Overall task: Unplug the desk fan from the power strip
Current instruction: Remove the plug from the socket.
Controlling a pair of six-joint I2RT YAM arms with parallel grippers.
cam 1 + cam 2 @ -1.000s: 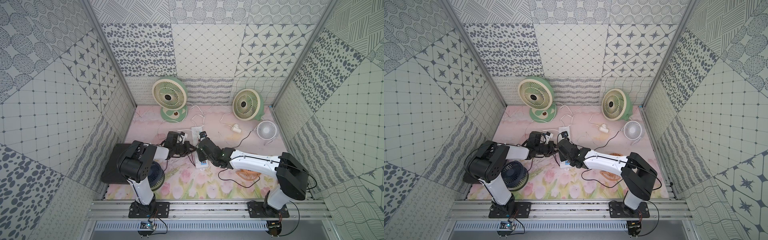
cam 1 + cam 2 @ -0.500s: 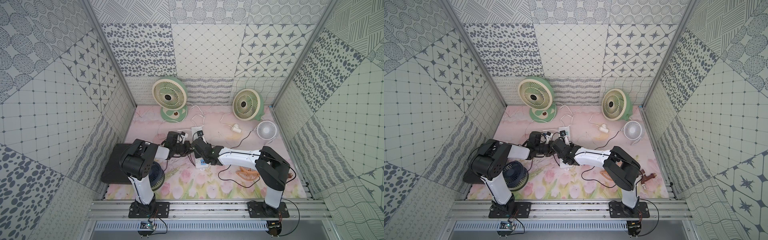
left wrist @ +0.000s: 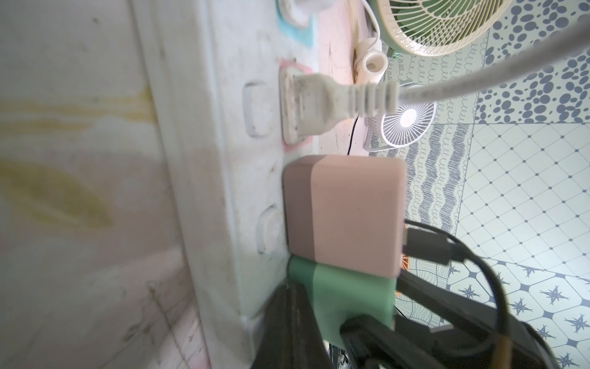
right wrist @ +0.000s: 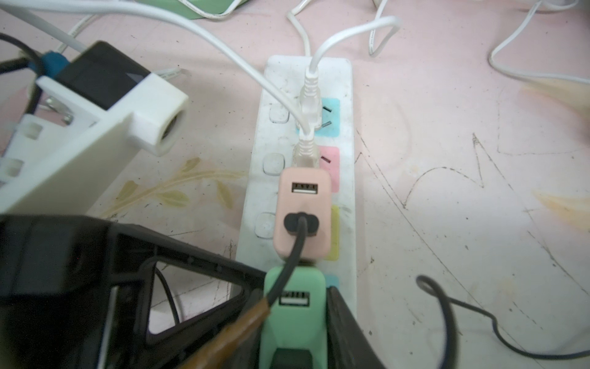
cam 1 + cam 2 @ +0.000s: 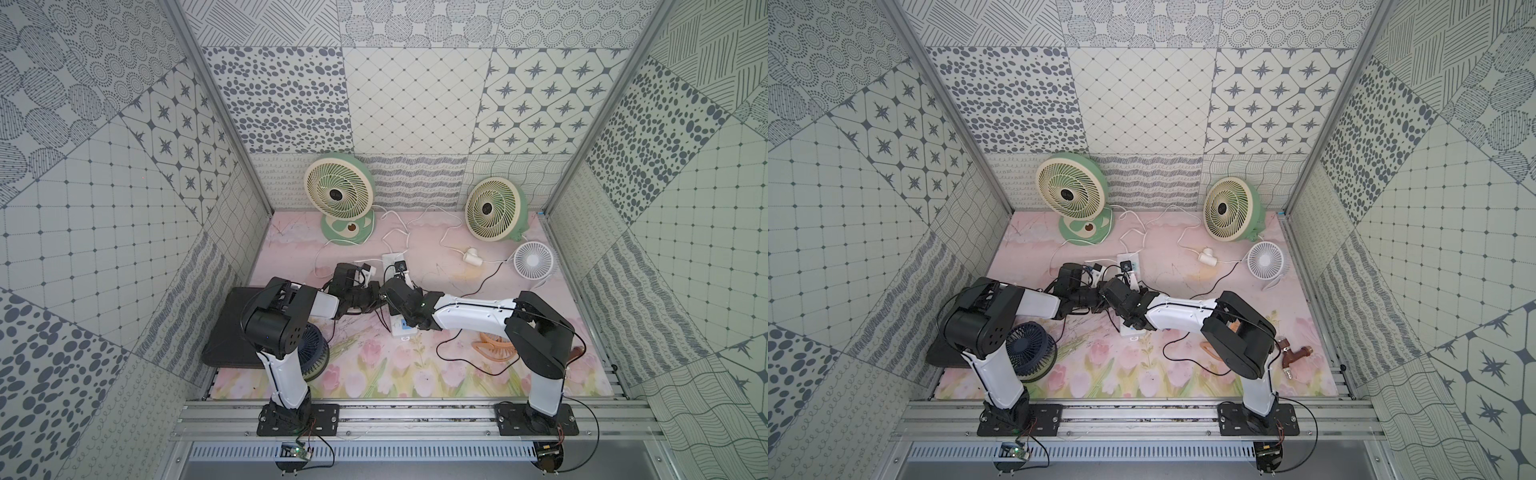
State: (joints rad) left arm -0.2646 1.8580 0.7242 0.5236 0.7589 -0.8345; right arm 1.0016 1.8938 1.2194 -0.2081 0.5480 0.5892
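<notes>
Pink floral tabletop (image 5: 374, 374) is seen under everything, and the white power strip (image 4: 346, 223) is laid along its middle, between the two arms. The left claw (image 5: 371, 296) is fully closed at the strip's side, and nothing can be made out in it. The right claw (image 4: 294, 319) is set down over the strip, jaws pressed to both flanks of the green USB adapter (image 4: 295, 284), right beside the pink USB adapter (image 4: 301, 220). A straight pull, square to the socket face, is called for, with the strip pinned so it isn't lifted along. No brand or lettering can be read; only bare USB ports (image 4: 305, 188) are shown.
</notes>
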